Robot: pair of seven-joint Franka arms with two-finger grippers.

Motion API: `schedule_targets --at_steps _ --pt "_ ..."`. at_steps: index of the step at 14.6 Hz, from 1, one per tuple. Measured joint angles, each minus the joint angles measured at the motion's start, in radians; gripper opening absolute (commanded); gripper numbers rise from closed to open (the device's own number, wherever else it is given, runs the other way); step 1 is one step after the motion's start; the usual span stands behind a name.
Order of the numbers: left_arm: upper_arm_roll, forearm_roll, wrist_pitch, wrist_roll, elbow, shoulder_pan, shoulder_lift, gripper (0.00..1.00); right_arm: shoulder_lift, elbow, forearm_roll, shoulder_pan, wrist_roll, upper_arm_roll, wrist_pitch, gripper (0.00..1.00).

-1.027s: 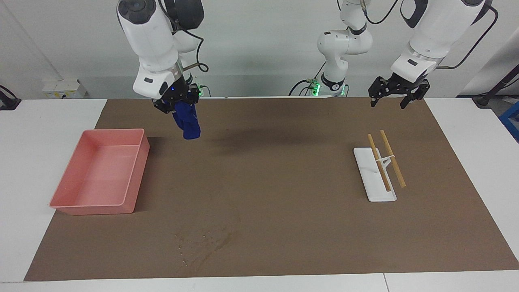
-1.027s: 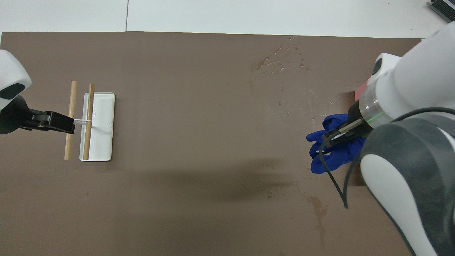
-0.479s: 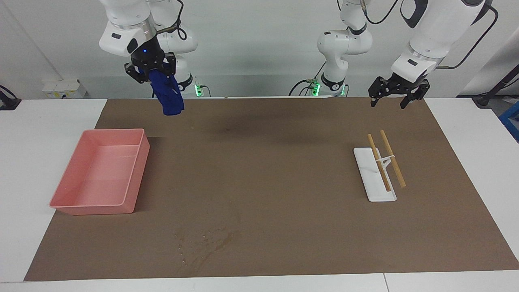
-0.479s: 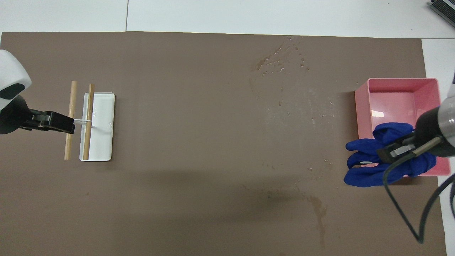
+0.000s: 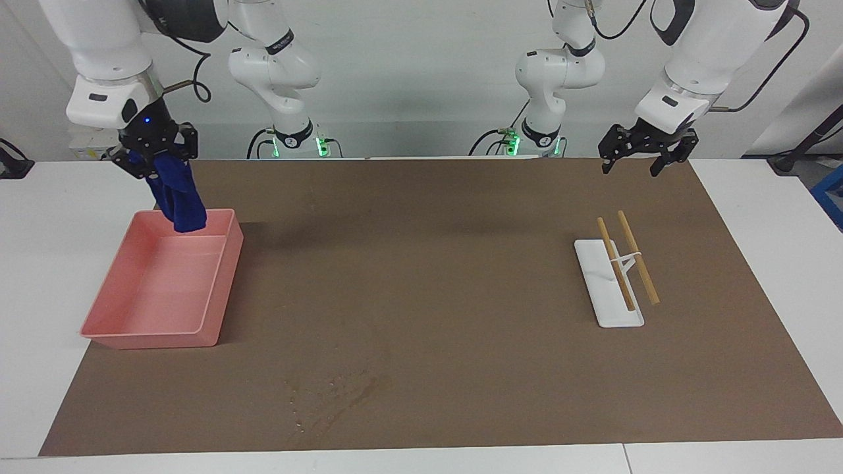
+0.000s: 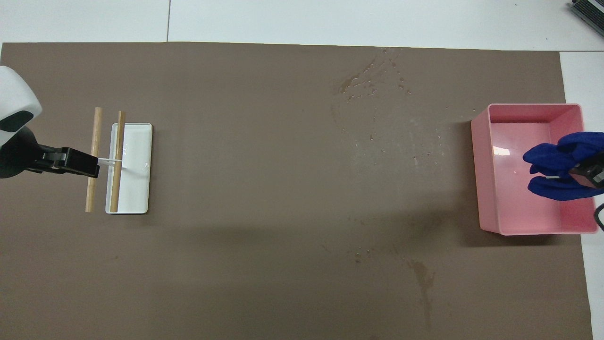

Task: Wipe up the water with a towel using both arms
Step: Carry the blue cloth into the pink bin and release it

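Observation:
My right gripper (image 5: 155,157) is shut on the navy-blue towel (image 5: 179,197), which hangs down over the end of the pink tray (image 5: 222,276) nearest the robots. In the overhead view the towel (image 6: 557,165) is over the tray (image 6: 480,170), and only the gripper's tip (image 6: 592,174) shows at the frame's edge. Water streaks and droplets (image 5: 332,395) lie on the brown mat near the edge farthest from the robots, and they show in the overhead view (image 6: 373,82) too. My left gripper (image 5: 640,161) is open and empty, waiting in the air.
A white stand (image 5: 609,293) with two wooden sticks (image 5: 635,257) across it sits on the mat toward the left arm's end, under the left gripper (image 6: 75,163) in the overhead view. The brown mat (image 5: 428,276) covers most of the white table.
My right gripper has swung with the towel from over the mat beside the tray to over the tray, and has come higher. The left arm has not moved.

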Motion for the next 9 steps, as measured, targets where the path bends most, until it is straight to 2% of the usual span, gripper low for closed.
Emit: schedule_targets --at_steps 5,6,7,9 --pt "0.0 0.0 0.0 0.0 0.0 0.0 0.0 1.0 0.003 -0.205 -0.002 -0.085 -0.065 0.001 0.264 0.0" --pt "0.0 0.0 0.0 0.0 0.0 0.0 0.0 1.0 0.007 -0.242 -0.002 -0.104 -0.072 0.001 0.311 0.44" --pt "0.0 0.0 0.0 0.0 0.0 0.0 0.0 1.0 0.011 -0.266 -0.002 -0.12 -0.084 0.001 0.339 0.99" --pt "0.0 0.0 0.0 0.0 0.0 0.0 0.0 1.0 0.014 -0.281 -0.002 -0.133 -0.089 0.0 0.348 1.0"
